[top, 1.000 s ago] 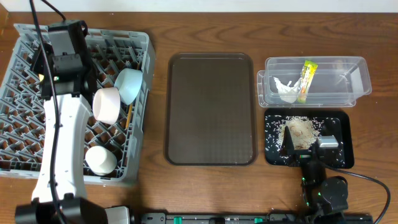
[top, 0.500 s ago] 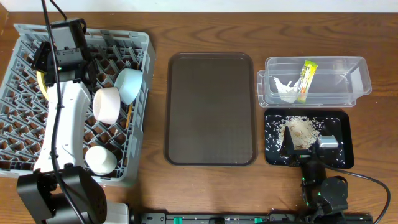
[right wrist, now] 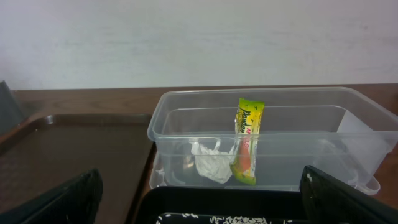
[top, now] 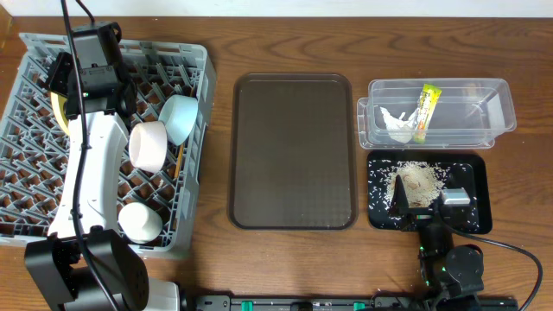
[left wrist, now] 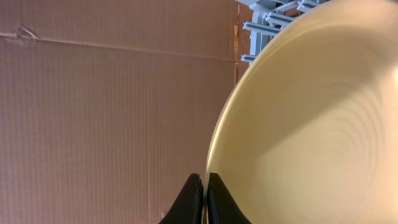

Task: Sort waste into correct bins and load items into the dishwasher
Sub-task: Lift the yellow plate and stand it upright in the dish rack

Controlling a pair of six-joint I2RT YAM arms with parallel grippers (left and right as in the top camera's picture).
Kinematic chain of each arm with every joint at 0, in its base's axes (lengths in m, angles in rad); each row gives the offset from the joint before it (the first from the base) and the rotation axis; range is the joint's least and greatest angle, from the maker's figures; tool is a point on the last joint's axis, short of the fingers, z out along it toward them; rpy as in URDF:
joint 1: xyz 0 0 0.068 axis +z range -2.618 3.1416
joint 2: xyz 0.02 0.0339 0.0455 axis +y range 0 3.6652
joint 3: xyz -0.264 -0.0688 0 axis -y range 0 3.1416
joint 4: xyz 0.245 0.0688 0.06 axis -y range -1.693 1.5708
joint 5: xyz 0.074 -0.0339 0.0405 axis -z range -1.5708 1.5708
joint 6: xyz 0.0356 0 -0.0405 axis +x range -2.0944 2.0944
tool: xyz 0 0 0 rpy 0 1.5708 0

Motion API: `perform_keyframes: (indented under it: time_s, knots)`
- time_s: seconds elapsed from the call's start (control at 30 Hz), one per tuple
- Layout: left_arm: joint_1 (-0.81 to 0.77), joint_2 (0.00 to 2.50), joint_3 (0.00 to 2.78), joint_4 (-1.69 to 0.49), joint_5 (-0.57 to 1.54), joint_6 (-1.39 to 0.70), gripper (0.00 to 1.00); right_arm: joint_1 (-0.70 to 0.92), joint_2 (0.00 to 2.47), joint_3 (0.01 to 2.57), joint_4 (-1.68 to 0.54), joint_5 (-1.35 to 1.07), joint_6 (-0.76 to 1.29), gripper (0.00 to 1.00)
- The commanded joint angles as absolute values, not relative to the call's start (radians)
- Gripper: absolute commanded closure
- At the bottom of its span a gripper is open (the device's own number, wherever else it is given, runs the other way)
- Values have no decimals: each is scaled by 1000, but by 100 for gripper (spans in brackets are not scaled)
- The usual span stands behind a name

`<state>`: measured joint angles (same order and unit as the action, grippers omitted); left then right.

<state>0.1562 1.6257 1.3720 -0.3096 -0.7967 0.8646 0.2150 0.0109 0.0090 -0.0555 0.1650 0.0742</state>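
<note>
My left gripper [left wrist: 204,186] is shut on the rim of the round yellow plate [left wrist: 311,124], holding it on edge over the back left of the grey dish rack [top: 34,186]. From overhead only a yellow sliver of the plate [top: 58,110] shows beside the left gripper [top: 71,86]. A white bowl [top: 147,145], a light blue bowl [top: 180,118] and chopsticks [top: 179,161] sit in the rack. The clear tub [top: 484,108] holds the snack wrapper [top: 426,111] and the white tissue [top: 396,123]. Rice crumbs [top: 417,180] lie in the black tray [top: 380,216]. My right gripper [top: 423,207] is open and empty above that tray.
The large dark brown serving tray [top: 292,151] lies between the rack and the bins. Another white bowl [top: 138,222] stands at the rack's front. In the right wrist view the tub [right wrist: 186,124], wrapper [right wrist: 247,140] and tissue [right wrist: 210,160] are straight ahead of the right gripper [right wrist: 200,177].
My left arm has shifted slightly back and to the right with the plate. More of the plate's yellow edge now shows. The right arm has not moved.
</note>
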Motion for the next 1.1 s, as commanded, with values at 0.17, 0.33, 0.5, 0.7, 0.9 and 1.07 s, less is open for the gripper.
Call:
perform_keyframes:
  time_s: [0.17,0.33,0.5,0.7,0.9,1.07]
  knots:
    - [157,1633,1354,-388,-796,839,94,197,5,5,-56,164,65,1]
    - [157,1633,1350,-387,-794,783,64,197,5,5,-56,164,65,1]
    - [127,1595,1350,-389,-805,584,47,197,5,5,-56,164,65,1]
    - [35,1434,1367,-517,-658,304,38,197,5,5,-56,164,65,1]
    - [-64,1239,1367,-735,-268,22,26,197,5,5,-56,164,65,1]
    - [-139,1121,1367,-849,91,-24,16,197,5,5,-56,164,65,1]
